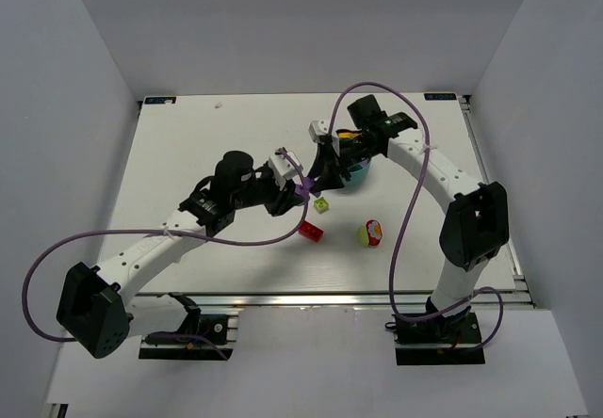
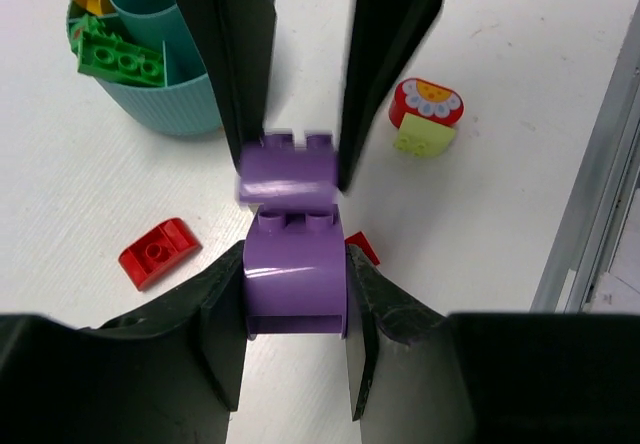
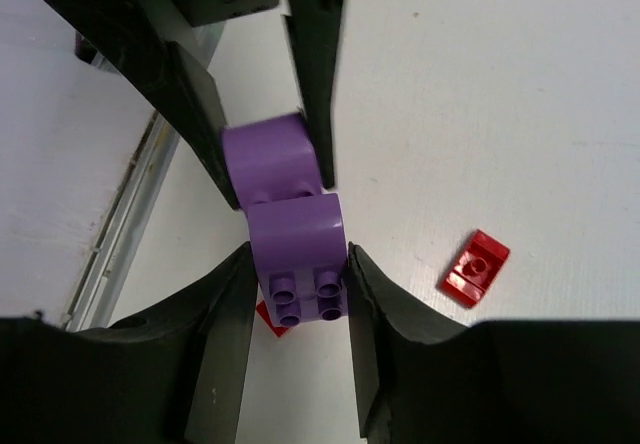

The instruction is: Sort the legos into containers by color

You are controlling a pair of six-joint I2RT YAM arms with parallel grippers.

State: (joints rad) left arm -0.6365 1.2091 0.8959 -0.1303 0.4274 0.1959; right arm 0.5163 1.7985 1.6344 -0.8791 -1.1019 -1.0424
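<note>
1. While both arms meet near the middle of the table (image 1: pixel 188 154), each grasps one half of a purple pair. The left gripper (image 2: pixel 295 264) is clenched on the first purple brick (image 2: pixel 295 286), and the right gripper (image 3: pixel 297 269) is clenched on the second purple brick (image 3: pixel 295 232).
2. The two bricks stand end to end. The studs of the first one face the underside of the second, so the long axis of this small stack runs straight from one gripper to the other.
3. In the left wrist view the second purple brick is blurred, and in the right wrist view the two look a little offset. I cannot tell whether they are locked together or already parting.
4. I judge the step in hand is to separate them, which calls for pulling in opposite directions along that axis, without twisting.
5. The teal bowl (image 2: pixel 170 109) is in the upper left of the left wrist frame, with a green brick (image 2: pixel 122 59) in one wedge. In the top view it lies just right of the stack, under the right arm, so this arm is nearer.
6. A red brick (image 1: pixel 312 231), a lime brick (image 1: pixel 322 204) and a red and lime piece (image 1: pixel 369 233) lie loose at lower centre.
</note>
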